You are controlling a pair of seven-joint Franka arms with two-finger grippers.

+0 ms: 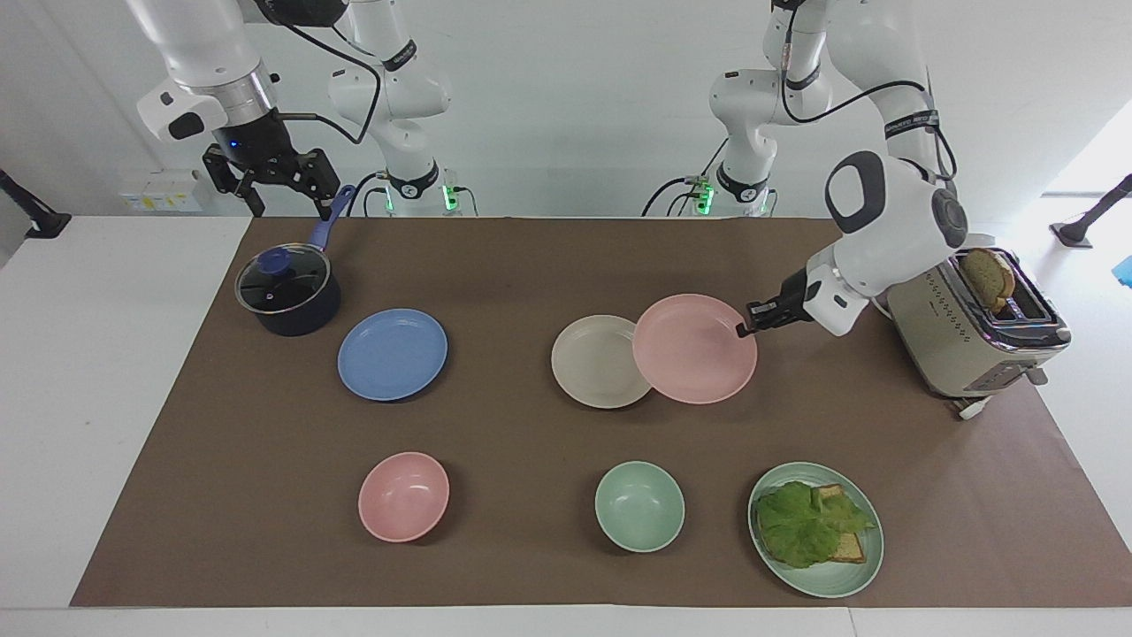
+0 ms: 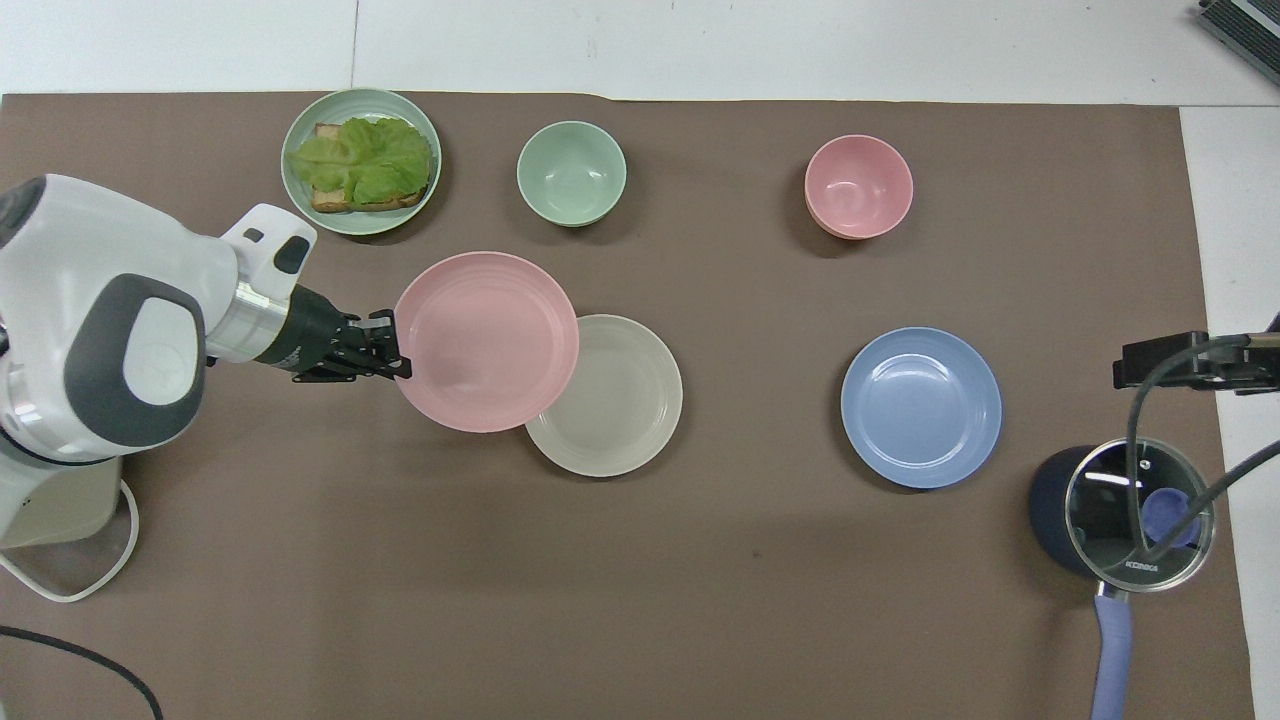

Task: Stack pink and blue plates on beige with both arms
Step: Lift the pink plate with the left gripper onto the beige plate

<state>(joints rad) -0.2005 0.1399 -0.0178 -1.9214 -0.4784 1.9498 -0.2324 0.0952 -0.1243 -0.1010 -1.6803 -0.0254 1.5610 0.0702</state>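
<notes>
My left gripper (image 1: 747, 329) (image 2: 398, 360) is shut on the rim of the pink plate (image 1: 695, 349) (image 2: 487, 340) and holds it level above the mat. The plate's edge overlaps the rim of the beige plate (image 1: 597, 363) (image 2: 615, 400), which lies flat at the middle of the table. The blue plate (image 1: 393, 354) (image 2: 921, 407) rests beside the beige one, toward the right arm's end. My right gripper (image 1: 290, 205) waits open in the air over the mat near the pot, holding nothing.
A dark pot with a glass lid (image 1: 287, 292) (image 2: 1125, 515) stands near the blue plate. A toaster (image 1: 973, 341) sits at the left arm's end. Farther from the robots are a pink bowl (image 1: 403, 496), a green bowl (image 1: 639, 506) and a green plate (image 1: 862, 566) with toast and lettuce.
</notes>
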